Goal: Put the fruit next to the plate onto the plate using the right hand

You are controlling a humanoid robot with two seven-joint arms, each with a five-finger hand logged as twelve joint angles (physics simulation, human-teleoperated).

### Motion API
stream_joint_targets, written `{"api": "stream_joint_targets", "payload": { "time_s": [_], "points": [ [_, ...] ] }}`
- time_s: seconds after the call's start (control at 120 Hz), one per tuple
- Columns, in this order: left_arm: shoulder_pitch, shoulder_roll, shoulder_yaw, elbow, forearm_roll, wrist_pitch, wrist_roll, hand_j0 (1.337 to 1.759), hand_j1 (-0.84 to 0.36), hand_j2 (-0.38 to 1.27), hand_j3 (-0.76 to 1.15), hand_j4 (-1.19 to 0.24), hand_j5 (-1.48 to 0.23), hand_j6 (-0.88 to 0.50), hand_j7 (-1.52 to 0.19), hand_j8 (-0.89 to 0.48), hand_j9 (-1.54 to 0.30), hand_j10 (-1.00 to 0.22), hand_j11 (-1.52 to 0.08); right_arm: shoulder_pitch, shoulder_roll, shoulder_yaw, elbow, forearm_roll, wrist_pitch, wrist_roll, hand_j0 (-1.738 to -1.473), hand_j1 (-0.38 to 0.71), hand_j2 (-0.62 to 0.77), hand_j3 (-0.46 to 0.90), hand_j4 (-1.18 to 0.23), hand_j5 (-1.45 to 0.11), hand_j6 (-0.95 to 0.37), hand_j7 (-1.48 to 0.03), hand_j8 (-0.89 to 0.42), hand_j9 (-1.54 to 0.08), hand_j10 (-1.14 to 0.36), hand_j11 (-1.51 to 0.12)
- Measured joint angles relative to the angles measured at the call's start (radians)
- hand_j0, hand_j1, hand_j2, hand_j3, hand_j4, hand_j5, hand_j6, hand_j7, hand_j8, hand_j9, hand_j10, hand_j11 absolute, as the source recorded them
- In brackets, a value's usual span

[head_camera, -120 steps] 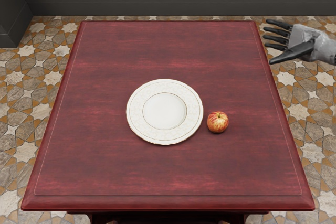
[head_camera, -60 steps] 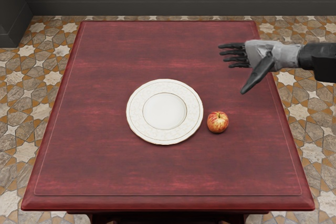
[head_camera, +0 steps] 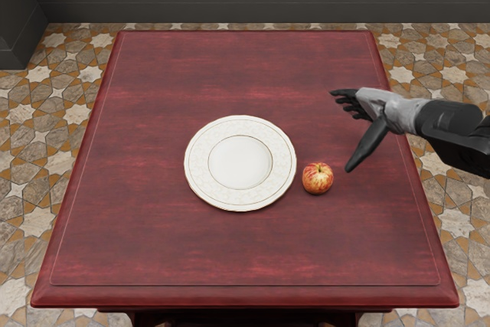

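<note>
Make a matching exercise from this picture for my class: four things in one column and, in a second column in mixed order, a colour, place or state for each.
Column 1
1. apple
2. plate
3. right hand
4. table

Column 2
A. white and round, near the middle of the tabletop
B. dark red, with two things standing on it
C. fingers spread, holding nothing, near the right edge of the tabletop
D. red and yellow, lying just to the right of the white dish

Pairs: 1-D, 2-A, 3-C, 4-B
</note>
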Motion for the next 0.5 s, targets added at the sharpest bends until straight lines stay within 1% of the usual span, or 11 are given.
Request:
{"api": "stream_joint_targets", "payload": {
  "time_s": [0.058,0.142,0.217,0.333,0.383,0.5],
  "points": [
    [0.0,0.0,0.0,0.0,0.0,0.0,0.0,1.658,0.06,0.05,0.0,-0.25,-0.32,-0.25,-0.32,-0.25,-0.32,-0.25,-0.32,0.003,-0.001,-0.006,0.014,0.001,-0.041,-0.042,-1.658,-0.3,-0.01,0.0,-0.04,-0.05,-0.04,-0.05,-0.04,-0.05,-0.04,-0.05],
    [0.0,0.0,0.0,0.0,0.0,0.0,0.0,1.658,0.06,0.05,0.0,-0.25,-0.32,-0.25,-0.32,-0.25,-0.32,-0.25,-0.32,0.006,0.0,-0.017,0.0,0.005,-0.079,-0.079,-1.658,-0.3,-0.01,0.0,-0.04,-0.05,-0.04,-0.05,-0.04,-0.05,-0.04,-0.05],
    [0.0,0.0,0.0,0.0,0.0,0.0,0.0,1.658,0.06,0.05,0.0,-0.25,-0.32,-0.25,-0.32,-0.25,-0.32,-0.25,-0.32,0.007,0.011,-0.029,-0.032,0.008,-0.095,-0.095,-1.658,-0.3,-0.01,0.0,-0.04,-0.05,-0.04,-0.05,-0.04,-0.05,-0.04,-0.05],
    [0.0,0.0,0.0,0.0,0.0,0.0,0.0,1.658,0.06,0.05,0.0,-0.25,-0.32,-0.25,-0.32,-0.25,-0.32,-0.25,-0.32,0.014,0.029,-0.036,-0.071,0.014,-0.108,-0.107,-1.658,-0.3,-0.01,0.0,-0.04,-0.05,-0.04,-0.05,-0.04,-0.05,-0.04,-0.05],
    [0.0,0.0,0.0,0.0,0.0,0.0,0.0,1.658,0.06,0.05,0.0,-0.25,-0.32,-0.25,-0.32,-0.25,-0.32,-0.25,-0.32,0.021,0.043,-0.037,-0.082,0.016,-0.112,-0.113,-1.658,-0.3,-0.01,0.0,-0.04,-0.05,-0.04,-0.05,-0.04,-0.05,-0.04,-0.05],
    [0.0,0.0,0.0,0.0,0.0,0.0,0.0,1.658,0.06,0.05,0.0,-0.25,-0.32,-0.25,-0.32,-0.25,-0.32,-0.25,-0.32,0.053,0.061,-0.05,-0.092,0.026,-0.117,-0.146,-1.658,-0.3,-0.01,0.0,-0.04,-0.05,-0.04,-0.05,-0.04,-0.05,-0.04,-0.05]
  ]
}}
